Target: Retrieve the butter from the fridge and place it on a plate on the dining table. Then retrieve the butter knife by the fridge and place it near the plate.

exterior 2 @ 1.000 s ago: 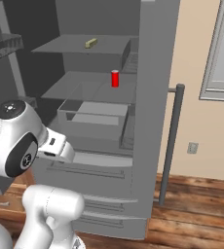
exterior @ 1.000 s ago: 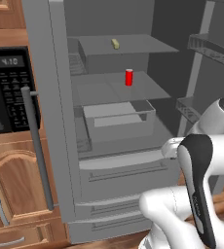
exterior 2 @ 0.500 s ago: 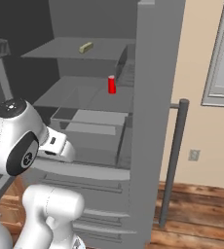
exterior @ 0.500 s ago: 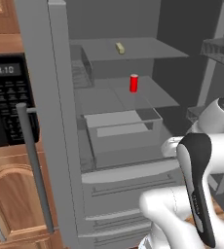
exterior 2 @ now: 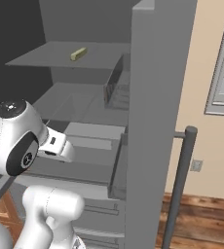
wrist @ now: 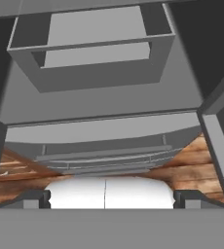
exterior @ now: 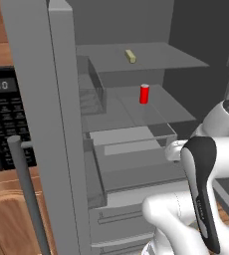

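- butter (exterior: 130,56): i log it on the top shelf of the open fridge (exterior: 61,124), lying flat, alone, back from the shelf's front edge. from the right base view it sits at (exterior 2: 78,53), a short pale stick.
- long axis of the butter: runs roughly front to back with a slight slant, so i judge a pinch across its short sides is the one to set up.
- gripper (wrist: 111,197): fingers spread wide, nothing between them; the two dark tips sit at far left and far right of the hand view.
- where the hand looks: down at the lower bin (wrist: 92,58) and the drawer fronts, with floor boards beyond. the butter is not in that line of sight.
- key relation: the butter lies well above the hand and deeper into the cabinet; i judge the hand must rise and tip up toward the top shelf before any reach.
- red container (exterior: 144,93): upright on the middle shelf, one level below the butter and slightly to its right; not my target, to be left alone.
- microwave (exterior: 7,124): left of the fridge door, off the path.
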You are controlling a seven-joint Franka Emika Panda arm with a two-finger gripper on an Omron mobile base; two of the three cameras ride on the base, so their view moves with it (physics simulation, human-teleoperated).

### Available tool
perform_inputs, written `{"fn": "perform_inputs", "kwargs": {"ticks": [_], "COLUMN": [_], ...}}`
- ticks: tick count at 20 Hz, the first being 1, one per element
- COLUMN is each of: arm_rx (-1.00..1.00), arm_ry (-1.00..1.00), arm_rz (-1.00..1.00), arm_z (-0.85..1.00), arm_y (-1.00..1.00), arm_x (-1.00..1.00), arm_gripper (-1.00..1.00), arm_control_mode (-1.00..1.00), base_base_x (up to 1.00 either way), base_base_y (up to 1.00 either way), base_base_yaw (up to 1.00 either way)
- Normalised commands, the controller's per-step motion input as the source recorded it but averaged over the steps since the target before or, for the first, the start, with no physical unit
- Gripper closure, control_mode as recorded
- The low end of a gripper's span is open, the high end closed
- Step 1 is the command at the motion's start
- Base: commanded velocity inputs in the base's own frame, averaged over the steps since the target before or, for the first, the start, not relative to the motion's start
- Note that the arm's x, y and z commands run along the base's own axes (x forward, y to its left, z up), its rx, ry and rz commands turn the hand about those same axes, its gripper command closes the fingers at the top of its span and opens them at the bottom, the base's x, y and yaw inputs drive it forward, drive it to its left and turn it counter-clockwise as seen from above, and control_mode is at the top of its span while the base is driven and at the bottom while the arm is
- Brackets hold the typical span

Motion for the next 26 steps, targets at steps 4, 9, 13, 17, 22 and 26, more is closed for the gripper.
{"fn": "perform_inputs", "kwargs": {"ticks": [4, 9, 13, 17, 22, 26], "arm_rx": [0.0, 0.0, 0.0, 0.0, 0.0, -0.02], "arm_ry": [0.0, 0.0, 0.0, 0.0, -0.01, -0.15], "arm_rz": [0.0, 0.0, 0.0, 0.0, 0.0, 0.0], "arm_z": [0.0, 0.0, 0.0, 0.0, 0.04, 0.26], "arm_y": [0.0, 0.0, 0.0, 0.0, 0.0, 0.06], "arm_x": [0.0, 0.0, 0.0, 0.0, 0.03, 0.0], "arm_gripper": [-1.0, -1.0, -1.0, -1.0, -1.0, -1.0], "arm_control_mode": [1.0, 1.0, 1.0, 1.0, -1.0, -1.0], "base_base_x": [0.59, 0.58, 0.63, 0.48, 0.03, 0.0], "base_base_y": [0.09, 0.02, 0.05, 0.04, 0.0, 0.0], "base_base_yaw": [0.0, 0.0, 0.0, 0.0, 0.0, 0.0]}}
